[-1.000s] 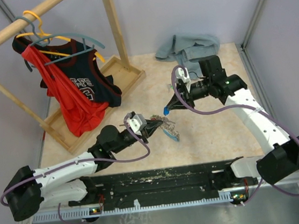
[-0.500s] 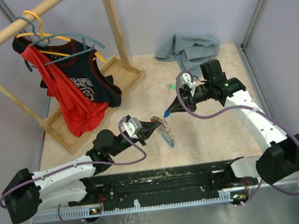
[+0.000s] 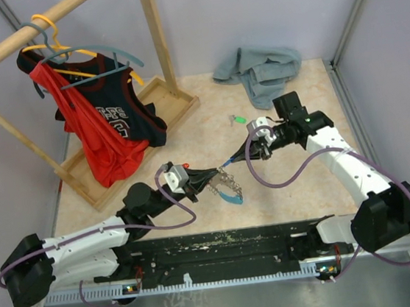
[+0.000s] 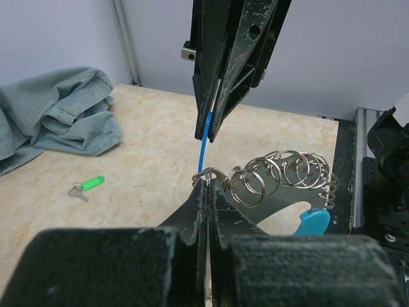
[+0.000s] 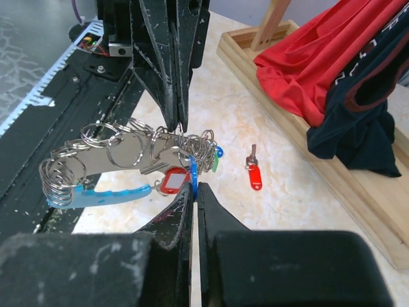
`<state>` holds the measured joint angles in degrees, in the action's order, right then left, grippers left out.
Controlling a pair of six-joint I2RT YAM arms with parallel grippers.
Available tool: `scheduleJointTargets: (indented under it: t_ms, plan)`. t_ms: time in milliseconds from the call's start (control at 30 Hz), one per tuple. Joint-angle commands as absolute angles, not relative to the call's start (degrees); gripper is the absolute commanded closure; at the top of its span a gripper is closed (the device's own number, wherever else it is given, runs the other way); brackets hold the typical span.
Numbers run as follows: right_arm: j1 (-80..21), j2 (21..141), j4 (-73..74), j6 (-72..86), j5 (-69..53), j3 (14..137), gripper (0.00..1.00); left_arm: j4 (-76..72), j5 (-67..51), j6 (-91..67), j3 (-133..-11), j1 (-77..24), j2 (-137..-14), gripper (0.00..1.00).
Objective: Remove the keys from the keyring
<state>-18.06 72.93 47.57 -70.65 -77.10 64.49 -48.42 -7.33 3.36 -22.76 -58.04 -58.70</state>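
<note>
left gripper [image 3: 210, 175] is clamping the keyring [image 3: 229, 184], right gripper [image 3: 231, 158] is pinching the blue tag [image 4: 203, 143]: looks like mid-extraction. Next probably needs working it round to the ring's split end.

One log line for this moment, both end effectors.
left end effector: shut on keyring | right end effector: shut on blue tag | lying loose: green key, red key

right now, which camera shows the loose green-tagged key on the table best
The left wrist view: the green-tagged key lies flat on the table, tag and small metal key both distinct. The top view shows it only as a tiny green speck. The right wrist view misses it.
</note>
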Motion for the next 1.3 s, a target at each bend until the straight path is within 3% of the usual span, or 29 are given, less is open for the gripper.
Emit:
scheduleJointTargets:
  t_ms: [0,533,1267]
  plan:
    - [-17.14,73.05,49.02,-78.57,-77.52,64.10,1.00,-56.47,-7.73,2.12,-22.46,-57.96,-57.04,1.00]
    - [-17.67,74.21,52.14,-82.01,-79.50,63.92,1.00,-62.10,-5.87,0.80,-20.33,-57.97,-58.48,1.00]
    - [-23.20,71.90,39.08,-60.31,-78.49,64.79,1.00,-87.49,-0.25,-4.61,-15.93,-58.01,-67.36,1.00]
